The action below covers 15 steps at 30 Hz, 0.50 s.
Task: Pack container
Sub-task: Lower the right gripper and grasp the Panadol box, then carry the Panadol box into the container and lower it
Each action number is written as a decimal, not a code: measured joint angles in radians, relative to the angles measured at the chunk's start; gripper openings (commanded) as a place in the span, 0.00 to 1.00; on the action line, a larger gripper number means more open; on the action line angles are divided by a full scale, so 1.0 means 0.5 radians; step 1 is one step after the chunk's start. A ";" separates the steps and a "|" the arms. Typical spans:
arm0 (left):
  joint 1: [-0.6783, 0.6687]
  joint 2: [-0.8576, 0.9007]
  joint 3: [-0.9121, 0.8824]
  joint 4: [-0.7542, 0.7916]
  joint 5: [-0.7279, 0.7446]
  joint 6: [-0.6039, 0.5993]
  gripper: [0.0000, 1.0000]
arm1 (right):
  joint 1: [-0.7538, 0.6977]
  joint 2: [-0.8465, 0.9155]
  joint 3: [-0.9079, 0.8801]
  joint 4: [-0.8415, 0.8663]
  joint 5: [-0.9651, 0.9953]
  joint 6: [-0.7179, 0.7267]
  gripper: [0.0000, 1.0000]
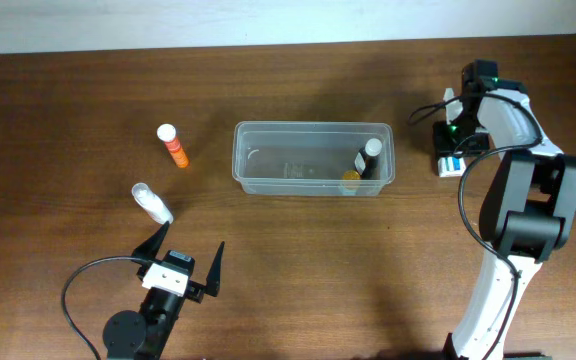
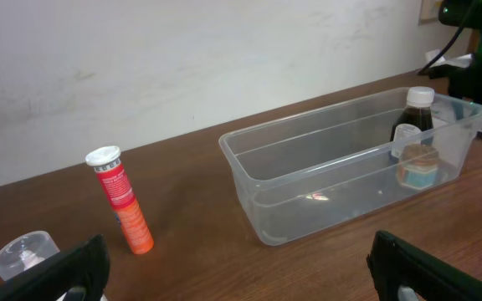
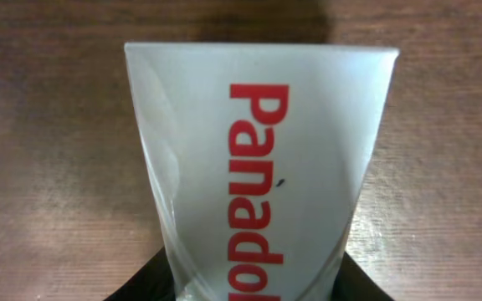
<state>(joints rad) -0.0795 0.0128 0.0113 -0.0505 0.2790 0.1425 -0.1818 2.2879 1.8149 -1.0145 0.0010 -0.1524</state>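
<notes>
Currently: container (image 1: 313, 158) sits mid-table (image 1: 68, 100), dark bottle (image 1: 369, 160) inside at its right end; left end effector (image 1: 192, 240) spread open near the front edge; right end effector (image 1: 452, 140) over the Panadol box (image 3: 258, 167) right of the container, fingers flanking it; can't tell if clamped.

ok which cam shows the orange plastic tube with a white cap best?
Left wrist: the orange plastic tube with a white cap is large, with its label visible. Overhead shows it small. Right wrist shows only a white Panadol box.
</notes>
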 measured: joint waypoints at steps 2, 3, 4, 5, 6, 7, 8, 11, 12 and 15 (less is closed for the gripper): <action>0.000 0.000 0.000 0.000 0.000 0.000 0.99 | 0.001 0.005 0.083 -0.098 -0.024 0.022 0.38; 0.000 0.000 0.000 0.001 0.000 0.000 0.99 | 0.001 0.008 0.144 -0.162 -0.053 0.034 0.38; 0.000 0.000 0.000 0.001 0.000 0.000 0.99 | 0.001 0.011 0.210 -0.224 -0.084 0.037 0.38; 0.000 0.000 0.000 0.000 0.000 0.000 0.99 | 0.001 0.012 0.299 -0.298 -0.123 0.045 0.38; 0.000 0.000 0.000 0.000 0.000 0.000 1.00 | 0.001 0.012 0.369 -0.364 -0.153 0.046 0.38; 0.000 0.000 0.000 0.000 0.000 0.000 0.99 | 0.002 0.012 0.461 -0.443 -0.187 0.057 0.38; 0.000 0.000 0.000 0.001 0.000 0.000 0.99 | 0.004 0.012 0.562 -0.529 -0.219 0.076 0.38; 0.000 0.000 0.000 0.001 0.000 0.000 0.99 | 0.016 0.012 0.842 -0.782 -0.281 0.114 0.38; 0.000 0.000 0.000 0.000 0.000 0.000 0.99 | 0.026 0.012 0.948 -0.883 -0.299 0.130 0.38; 0.000 0.000 0.000 0.000 0.000 0.000 0.99 | 0.072 0.012 1.238 -1.157 -0.332 0.150 0.39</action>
<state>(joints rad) -0.0795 0.0128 0.0113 -0.0505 0.2790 0.1425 -0.1459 2.2940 2.4336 -1.5929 -0.1650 -0.0776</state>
